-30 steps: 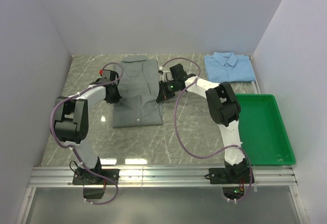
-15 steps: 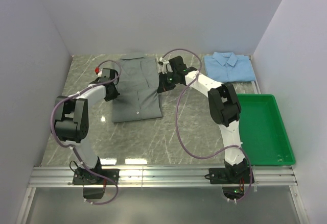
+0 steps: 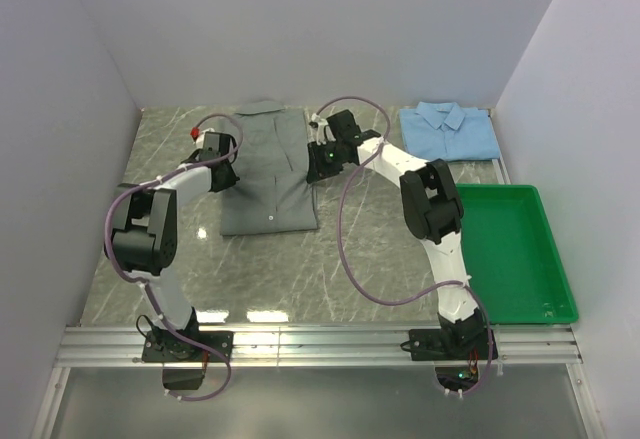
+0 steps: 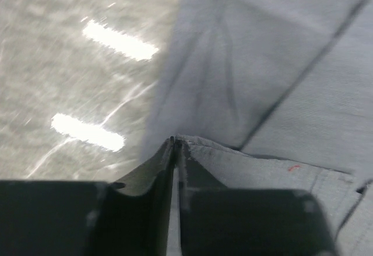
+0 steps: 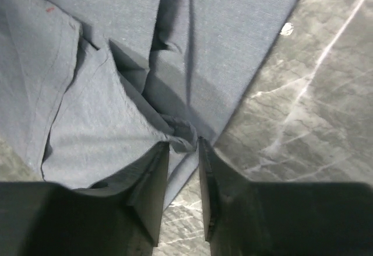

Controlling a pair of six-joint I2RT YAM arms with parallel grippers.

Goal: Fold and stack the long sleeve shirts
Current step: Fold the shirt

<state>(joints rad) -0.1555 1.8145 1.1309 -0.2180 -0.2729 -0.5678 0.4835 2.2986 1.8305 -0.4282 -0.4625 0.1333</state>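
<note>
**Grey shirt: released after a slide toward the back**

Grey shirt (image 3: 268, 174) lies flat at back centre of the table (image 3: 330, 259), collar rearward, between both grippers. Over the last second it has shifted rearward with them. Right gripper (image 5: 183, 145) has since parted, with cloth bunched at its tips. Left gripper (image 4: 175, 142) is all but closed on the left edge. The slide looks finished; a crosswise fold probably remains before stacking with the blue shirt (image 3: 448, 131), which lies well apart at back right.
</note>
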